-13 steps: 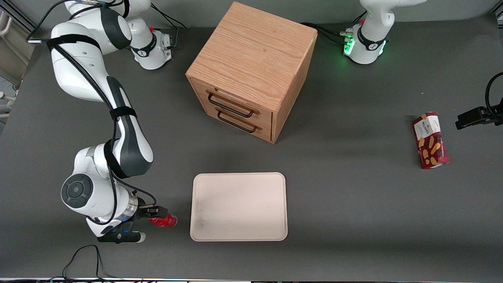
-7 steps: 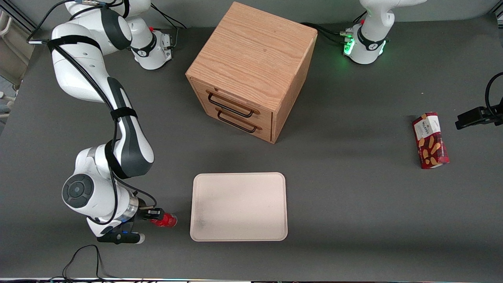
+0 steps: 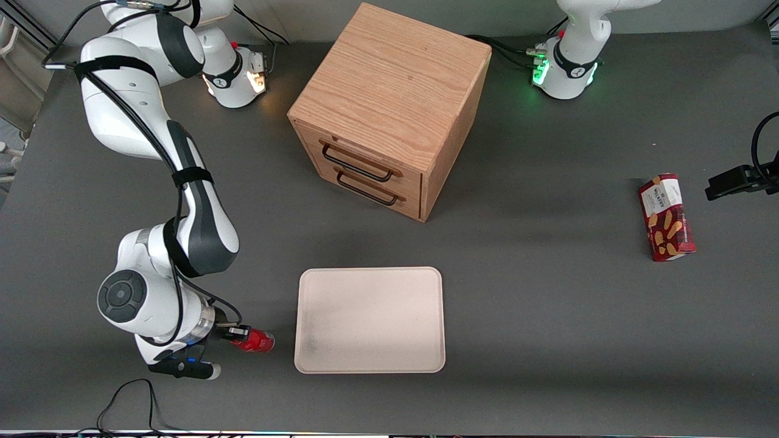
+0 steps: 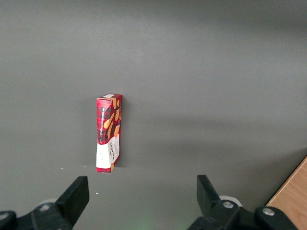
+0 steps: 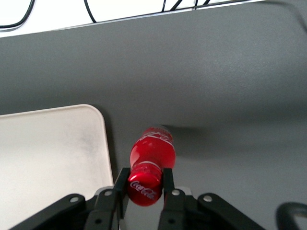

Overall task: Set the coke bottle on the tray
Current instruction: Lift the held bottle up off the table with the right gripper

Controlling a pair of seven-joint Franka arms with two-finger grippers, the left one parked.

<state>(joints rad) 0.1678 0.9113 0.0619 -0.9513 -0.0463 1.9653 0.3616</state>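
Gripper (image 5: 144,184) — your fingers clamp the coke bottle (image 5: 151,160) at its cap end; wrist slightly shifted, bottle unmoved — lift pending beside tray (image 3: 369,359).

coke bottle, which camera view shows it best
The right wrist view: the coke bottle fills it close up, the pincer shut on its cap end, beside the tray. The front view shows only a small red shape; the left wrist view shows none of it.

White Coca-Cola script runs across the red cap of the coke bottle (image 5: 152,163), held between the gripper (image 5: 144,184) fingers. The biscuit box (image 3: 666,216) reads "Walkers".
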